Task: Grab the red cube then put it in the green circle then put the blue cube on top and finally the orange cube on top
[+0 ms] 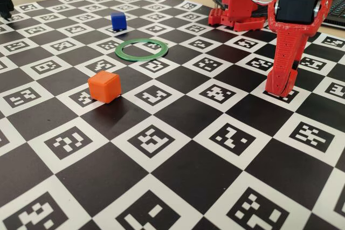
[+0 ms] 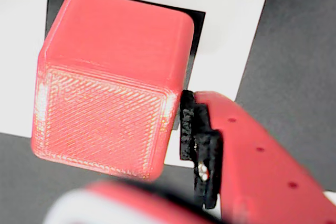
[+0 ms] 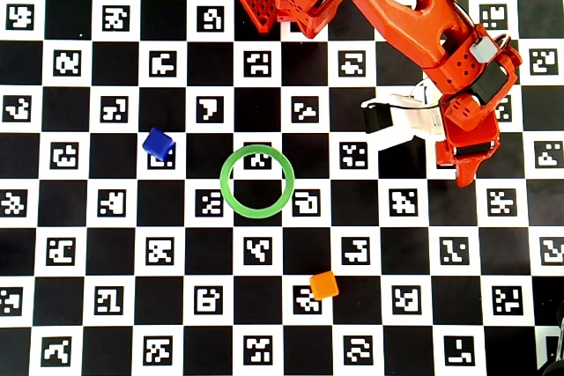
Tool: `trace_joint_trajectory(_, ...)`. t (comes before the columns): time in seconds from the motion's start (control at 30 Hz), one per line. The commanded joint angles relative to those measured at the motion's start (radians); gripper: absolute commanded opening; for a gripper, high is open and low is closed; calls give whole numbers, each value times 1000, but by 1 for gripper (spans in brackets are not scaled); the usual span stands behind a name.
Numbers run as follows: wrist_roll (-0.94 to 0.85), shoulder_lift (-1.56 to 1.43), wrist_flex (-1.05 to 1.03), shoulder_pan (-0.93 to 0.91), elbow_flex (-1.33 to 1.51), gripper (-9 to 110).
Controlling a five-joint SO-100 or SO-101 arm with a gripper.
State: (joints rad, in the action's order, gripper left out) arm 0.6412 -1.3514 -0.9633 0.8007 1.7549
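- Red cube [image 2: 107,90] first: it fills the wrist view right at my gripper [image 2: 173,129], one side against the black pad of the finger [image 2: 197,135] I can see there. It looks to be sitting on the checkered board [image 1: 178,149]; I see no gap beneath it, though I cannot be sure.
- My other finger is out of that view, and in the fixed view and the overhead view my own arm hides the cube, so I cannot tell whether I am pinching it or only standing spread around it.
- My gripper [image 1: 281,87] stands tip-down on the board, well off to one side of everything else.
- Progress, as I judge it: I am at the very first step, taking hold of the red cube. Nothing is placed and no stack is begun.
- Green circle [image 3: 256,180]: its open centre shows only board pattern, with no cube inside or touching it. It lies well apart from my gripper [image 3: 467,169], across several squares.
- Blue cube [image 3: 158,143] sits alone beyond the ring, on the ring's far side from me, the farthest thing from my hand.
- Orange cube [image 3: 324,284] rests alone too, clear of the ring and nearer to me than the blue one.
- Left to do: secure and lift the red cube, carry it into the ring, then blue on it, then orange on top.
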Motion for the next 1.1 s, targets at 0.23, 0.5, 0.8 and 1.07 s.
trace_joint_trajectory(0.23,21,37,-54,0,-69,31)
trace_joint_trajectory(0.5,32,43,-66,-5,-81,31)
trace_joint_trajectory(0.8,26,40,-43,6,-86,31)
trace_joint_trajectory(1.07,20,38,-38,6,-86,27)
